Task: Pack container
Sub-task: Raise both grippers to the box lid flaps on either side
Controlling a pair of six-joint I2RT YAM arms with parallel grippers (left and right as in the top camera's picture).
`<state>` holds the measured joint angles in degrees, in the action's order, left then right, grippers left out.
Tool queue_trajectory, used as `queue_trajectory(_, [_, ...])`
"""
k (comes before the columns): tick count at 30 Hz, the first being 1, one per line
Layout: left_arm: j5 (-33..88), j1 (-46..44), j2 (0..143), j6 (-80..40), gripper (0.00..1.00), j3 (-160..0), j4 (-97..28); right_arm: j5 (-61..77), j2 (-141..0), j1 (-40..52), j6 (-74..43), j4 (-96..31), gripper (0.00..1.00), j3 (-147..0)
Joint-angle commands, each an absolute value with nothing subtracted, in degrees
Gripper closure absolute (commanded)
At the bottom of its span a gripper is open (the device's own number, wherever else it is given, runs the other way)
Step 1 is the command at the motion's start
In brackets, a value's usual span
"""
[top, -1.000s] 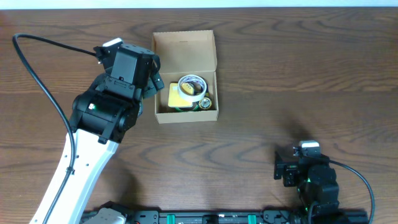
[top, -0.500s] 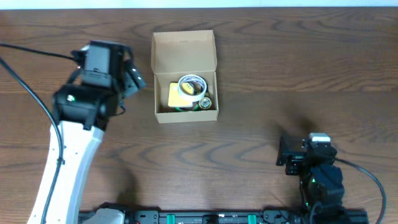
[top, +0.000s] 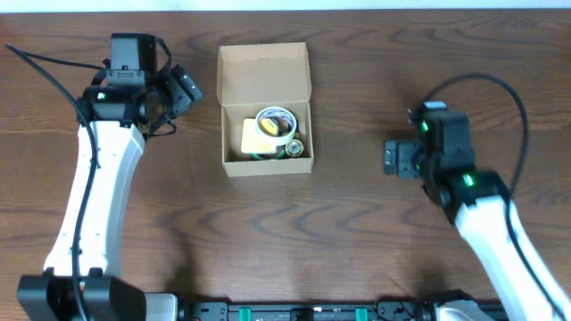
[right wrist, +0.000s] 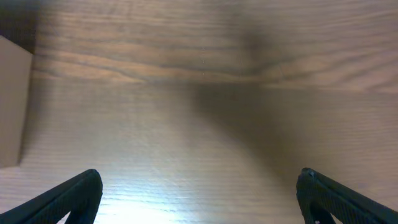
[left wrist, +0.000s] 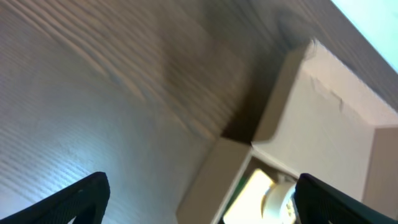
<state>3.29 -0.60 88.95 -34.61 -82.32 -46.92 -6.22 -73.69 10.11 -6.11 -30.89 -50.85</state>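
Observation:
The tan cardboard container lies in the middle of the table with its flap lid open toward the far side. Inside are a white tape roll, a yellow pad and small greenish rolls. My left gripper is open and empty, just left of the lid; its wrist view shows the container's corner and the tape roll between the fingers. My right gripper is open and empty, well right of the container, over bare table.
The dark wood table has its far edge at the top of the overhead view. The arms' base rail runs along the front edge. The container's side edge shows at the left of the right wrist view.
My left gripper has drawn back from the container and down to the left. My right arm has risen from its rest by the front edge to the right of the container.

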Motion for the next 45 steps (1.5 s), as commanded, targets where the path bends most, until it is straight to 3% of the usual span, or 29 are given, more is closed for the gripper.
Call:
queue_trajectory(1, [2.8,3.6,90.7,-36.4,0.0,-83.4,-45.8,-3.2,-81.1,9.7,-6.9,-27.8,0.01,-53.0])
queue_trajectory(3, [2.8,5.8,91.8,-38.7,0.14,-83.4,-45.8,-2.9,-84.6,9.7,-7.7,-25.2,0.01,-53.0])
queue_trajectory(7, [3.6,8.9,94.4,-42.9,0.28,-83.4,-45.7,-2.9,-90.7,9.7,-10.3,-20.9,0.01,-53.0])
queue_trajectory(9, [4.8,9.5,95.7,-43.8,0.3,-83.4,-45.4,-2.7,-93.8,9.8,-10.9,-19.6,0.01,-53.0])
queue_trajectory(11, [4.7,9.3,97.7,-43.9,0.23,-83.4,-44.9,-2.6,-97.3,9.8,-10.9,-17.9,0.01,-53.0])
queue_trajectory(12, [4.7,9.3,98.3,-43.9,0.24,-83.4,-44.7,-2.2,-98.1,9.8,-10.9,-17.0,0.01,-53.0])
queue_trajectory(13, [4.5,9.3,99.2,-44.0,0.33,-83.4,-44.7,-1.1,-98.8,9.8,-10.4,-15.7,0.07,-53.0])
queue_trajectory(16, [4.4,9.3,101.8,-44.5,0.55,-83.4,-43.6,-0.8,-99.5,9.8,-12.1,-13.6,0.56,-53.2])
queue_trajectory(17, [4.5,9.3,102.9,-45.6,0.79,-83.4,-43.1,-0.8,-99.5,9.8,-13.1,-12.8,0.7,-53.3])
queue_trajectory(18, [4.5,9.3,103.8,-47.1,0.94,-83.4,-42.7,-0.8,-99.5,9.8,-14.2,-11.9,0.82,-53.3])
queue_trajectory(19, [4.6,9.3,105.0,-49.4,0.94,-83.4,-42.1,-0.6,-99.5,9.8,-15.6,-10.9,0.99,-53.4])
queue_trajectory(26, [18.0,9.4,111.1,-50.2,0.95,-83.4,-29.2,7.6,-101.5,9.3,-25.8,-0.3,0.99,-55.0])
queue_trajectory(36, [35.1,9.4,119.9,-55.4,0.95,-83.6,-13.8,24.6,-118.7,9.0,-28.6,-3.6,0.99,-74.6])
queue_trajectory(45, [48.2,8.6,129.9,-56.6,0.95,-91.9,-12.9,29.6,-122.9,9.1,-36.1,2.2,0.99,-76.4])
